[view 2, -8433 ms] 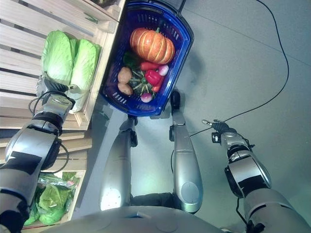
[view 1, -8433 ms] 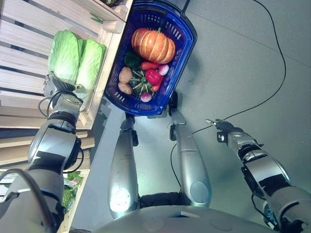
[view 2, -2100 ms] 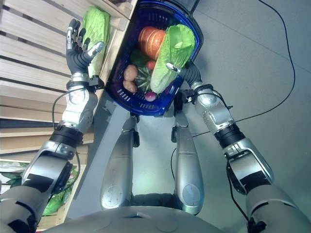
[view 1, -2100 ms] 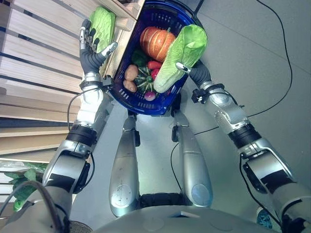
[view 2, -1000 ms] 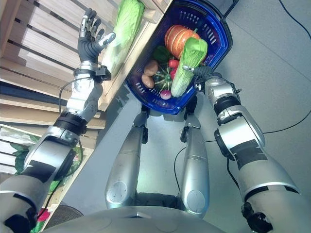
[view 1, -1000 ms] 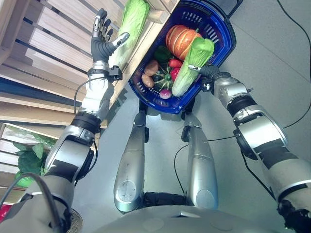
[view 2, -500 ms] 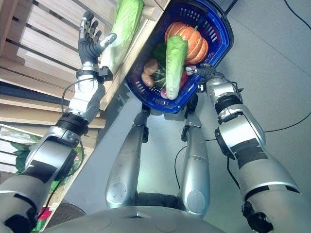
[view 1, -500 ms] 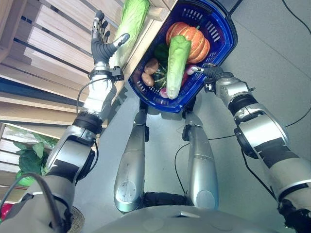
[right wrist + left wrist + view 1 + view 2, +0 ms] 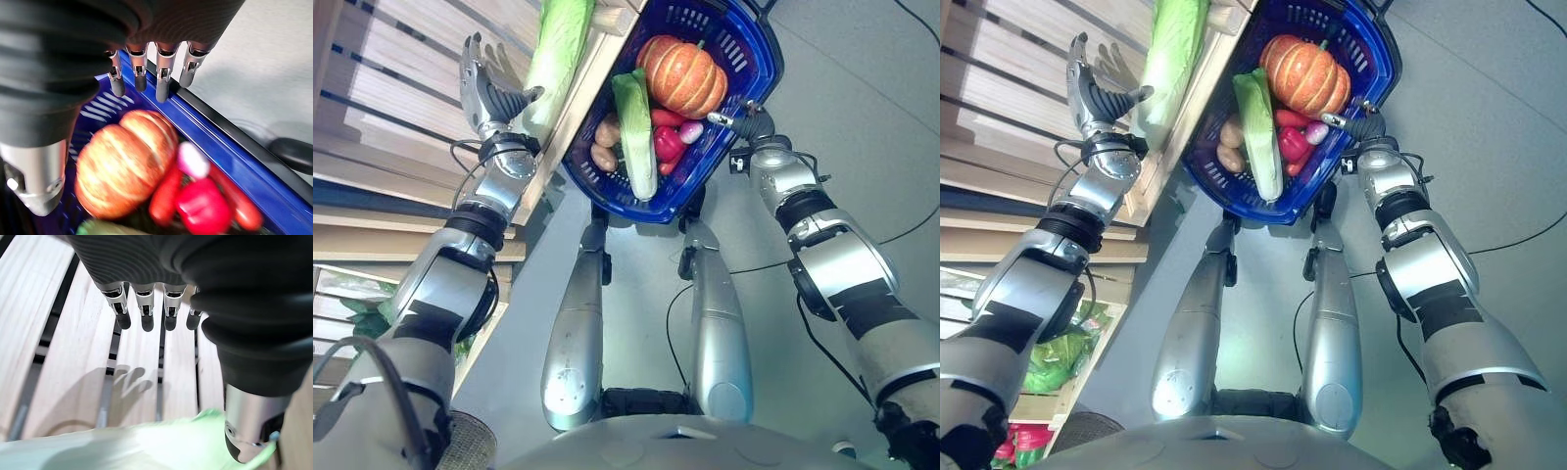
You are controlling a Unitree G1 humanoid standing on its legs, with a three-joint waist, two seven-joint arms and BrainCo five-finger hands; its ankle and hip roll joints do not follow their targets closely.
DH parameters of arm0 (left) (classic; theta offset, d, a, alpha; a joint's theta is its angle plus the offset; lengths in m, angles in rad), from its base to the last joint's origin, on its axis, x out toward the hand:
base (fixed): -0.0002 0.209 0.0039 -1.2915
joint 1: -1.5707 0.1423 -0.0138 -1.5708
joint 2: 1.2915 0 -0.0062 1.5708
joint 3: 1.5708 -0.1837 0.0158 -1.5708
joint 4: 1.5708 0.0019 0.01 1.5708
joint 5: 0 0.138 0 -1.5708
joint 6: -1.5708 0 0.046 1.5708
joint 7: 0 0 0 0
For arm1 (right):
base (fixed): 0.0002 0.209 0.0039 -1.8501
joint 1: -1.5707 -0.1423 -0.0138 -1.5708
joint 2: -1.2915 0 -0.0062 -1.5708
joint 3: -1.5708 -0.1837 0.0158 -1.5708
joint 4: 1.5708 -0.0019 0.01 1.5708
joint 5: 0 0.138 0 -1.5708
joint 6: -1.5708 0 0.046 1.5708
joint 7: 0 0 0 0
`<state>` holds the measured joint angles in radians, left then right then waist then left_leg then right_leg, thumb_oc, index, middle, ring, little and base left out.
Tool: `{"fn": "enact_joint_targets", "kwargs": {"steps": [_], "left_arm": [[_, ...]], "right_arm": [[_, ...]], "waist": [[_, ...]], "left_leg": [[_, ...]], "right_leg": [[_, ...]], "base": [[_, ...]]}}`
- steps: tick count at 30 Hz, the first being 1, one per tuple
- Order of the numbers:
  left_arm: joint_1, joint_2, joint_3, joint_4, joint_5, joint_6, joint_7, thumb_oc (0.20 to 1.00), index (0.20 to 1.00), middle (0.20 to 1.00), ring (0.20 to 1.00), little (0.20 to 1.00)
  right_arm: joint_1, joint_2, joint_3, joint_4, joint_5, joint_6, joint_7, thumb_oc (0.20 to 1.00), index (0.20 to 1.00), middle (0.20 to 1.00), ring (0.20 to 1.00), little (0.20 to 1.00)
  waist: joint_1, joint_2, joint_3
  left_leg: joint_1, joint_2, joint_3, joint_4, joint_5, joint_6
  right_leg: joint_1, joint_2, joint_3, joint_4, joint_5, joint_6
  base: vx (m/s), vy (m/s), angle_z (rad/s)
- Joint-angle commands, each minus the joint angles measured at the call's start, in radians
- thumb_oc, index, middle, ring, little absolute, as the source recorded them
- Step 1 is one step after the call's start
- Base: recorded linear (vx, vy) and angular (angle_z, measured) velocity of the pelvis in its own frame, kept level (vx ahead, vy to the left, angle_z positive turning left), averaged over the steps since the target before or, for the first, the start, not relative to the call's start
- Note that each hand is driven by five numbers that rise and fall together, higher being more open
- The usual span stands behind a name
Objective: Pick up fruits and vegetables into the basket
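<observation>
Where the wooden slatted shelf (image 9: 401, 88) ends, the blue basket (image 9: 744, 69) sits on the floor just beside it, holding an orange pumpkin (image 9: 683, 76), a long green cabbage (image 9: 634, 132) lying lengthwise, a red pepper (image 9: 666, 144), two potatoes (image 9: 604, 147) and a small pink radish (image 9: 691, 131). A second cabbage (image 9: 556, 49) lies on the shelf edge. The left hand (image 9: 487, 90) hovers beside it, fingers spread and empty. The right hand (image 9: 751, 122) hangs at the basket's rim, fingers straight, holding nothing.
</observation>
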<state>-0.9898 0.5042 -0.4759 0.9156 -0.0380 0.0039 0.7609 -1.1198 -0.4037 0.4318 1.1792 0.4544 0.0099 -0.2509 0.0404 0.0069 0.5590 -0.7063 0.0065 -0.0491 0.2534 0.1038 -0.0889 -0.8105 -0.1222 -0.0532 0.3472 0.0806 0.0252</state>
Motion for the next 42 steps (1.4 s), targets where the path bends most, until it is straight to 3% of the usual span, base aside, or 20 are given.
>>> {"fn": "enact_joint_targets", "kwargs": {"steps": [1, 12, 21, 31, 42], "left_arm": [[-0.003, 0.022, 0.044, 0.087, 0.045, 0.045, 0.039, 1.000, 1.000, 1.000, 1.000, 1.000], [0.012, 0.023, 0.025, 0.213, 0.072, 0.065, -0.012, 1.000, 1.000, 1.000, 1.000, 1.000], [0.002, 0.026, 0.039, 0.329, -0.010, 0.007, -0.085, 1.000, 1.000, 1.000, 1.000, 1.000], [-0.022, 0.040, 0.079, 0.440, -0.157, 0.048, -0.155, 1.000, 1.000, 1.000, 1.000, 1.000], [-0.063, 0.033, 0.099, 0.530, -0.200, 0.073, -0.208, 1.000, 1.000, 1.000, 1.000, 1.000]], "right_arm": [[0.062, -0.073, 0.019, -0.078, 0.050, -0.111, -0.095, 1.000, 1.000, 1.000, 1.000, 1.000], [0.206, -0.089, -0.058, -0.161, 0.083, -0.231, -0.278, 1.000, 1.000, 1.000, 1.000, 1.000], [0.273, -0.099, -0.127, 0.022, 0.133, -0.240, -0.225, 1.000, 1.000, 1.000, 1.000, 1.000], [0.292, -0.109, -0.135, 0.074, 0.109, -0.233, -0.196, 1.000, 1.000, 1.000, 1.000, 1.000], [0.251, -0.092, -0.117, 0.060, 0.117, -0.246, -0.200, 1.000, 1.000, 1.000, 1.000, 1.000]], "waist": [[-0.045, 0.055, -0.039], [-0.098, 0.029, -0.039], [-0.119, 0.016, -0.039], [-0.133, 0.003, -0.039], [-0.139, -0.015, -0.039]], "left_leg": [[-0.032, -0.041, 0.048, 0.031, -0.038, 0.015], [-0.036, -0.025, 0.065, 0.018, -0.041, 0.013], [-0.033, -0.018, 0.077, 0.019, -0.053, 0.019], [-0.027, -0.011, 0.084, 0.010, -0.055, 0.020], [-0.043, -0.005, 0.085, 0.006, -0.058, 0.014]], "right_leg": [[0.047, 0.075, -0.042, 0.022, -0.087, 0.037], [0.037, 0.097, -0.011, 0.007, -0.085, 0.039], [0.040, 0.106, 0.000, 0.001, -0.088, 0.038], [0.047, 0.110, 0.006, -0.009, -0.091, 0.038], [0.031, 0.112, 0.008, -0.022, -0.090, 0.039]], "base": [[-0.01, 0.031, -0.11], [-0.01, 0.029, -0.09], [0.00, 0.006, -0.05], [0.00, 0.005, -0.06], [0.00, -0.001, 0.00]]}}
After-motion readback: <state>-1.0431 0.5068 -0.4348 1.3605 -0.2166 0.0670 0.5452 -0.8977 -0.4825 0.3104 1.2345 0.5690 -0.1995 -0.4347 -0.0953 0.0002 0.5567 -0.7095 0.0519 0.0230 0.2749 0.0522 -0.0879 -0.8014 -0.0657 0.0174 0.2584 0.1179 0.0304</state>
